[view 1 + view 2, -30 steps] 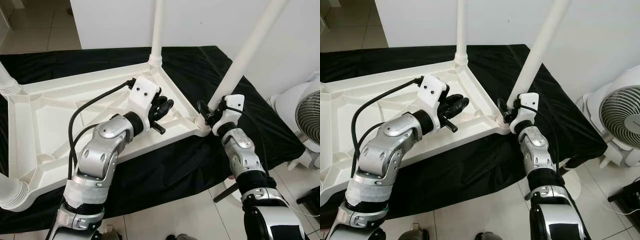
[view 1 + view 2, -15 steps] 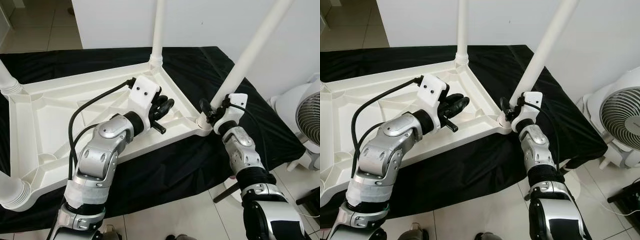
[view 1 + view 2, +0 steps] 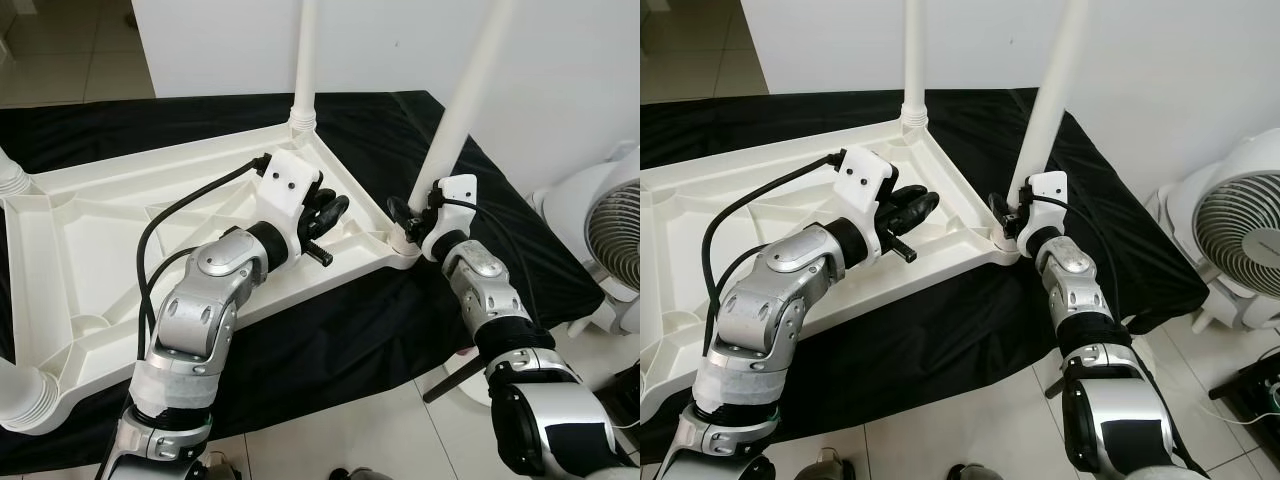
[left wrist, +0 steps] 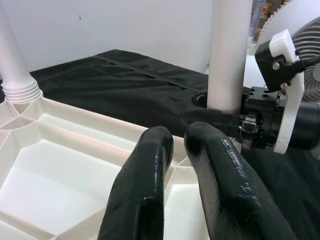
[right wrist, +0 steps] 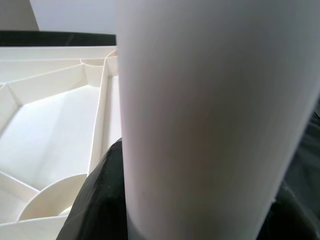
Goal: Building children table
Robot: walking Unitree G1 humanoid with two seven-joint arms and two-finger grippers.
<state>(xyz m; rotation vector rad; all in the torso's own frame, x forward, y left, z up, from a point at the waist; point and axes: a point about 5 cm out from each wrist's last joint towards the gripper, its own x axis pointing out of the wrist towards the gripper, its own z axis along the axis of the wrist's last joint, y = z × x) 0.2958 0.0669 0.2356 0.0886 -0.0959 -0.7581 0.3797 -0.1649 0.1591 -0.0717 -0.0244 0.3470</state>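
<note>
Table leg (image 3: 462, 110) is gripped by the right end effector (image 3: 408, 214) at the near-right socket; next, seat it upright. Left end effector (image 3: 322, 215), closed and empty, hovers above the tabletop (image 3: 90, 240).

Head cameras look down; both wrist cameras closely share the table leg (image 4: 230, 55).

A white plastic table top (image 3: 700, 230) is lying upside down on a black cloth (image 3: 970, 330) spread over a table. The right gripper (image 3: 1008, 218) is clasping the base of a white leg (image 3: 1048, 100) at the near right corner socket. The left gripper (image 3: 908, 212) is hovering, jaws together, above the ribbed underside. Another leg (image 3: 912, 60) is standing at the far corner. A white fan (image 3: 1240, 250) is sitting at the right.
</note>
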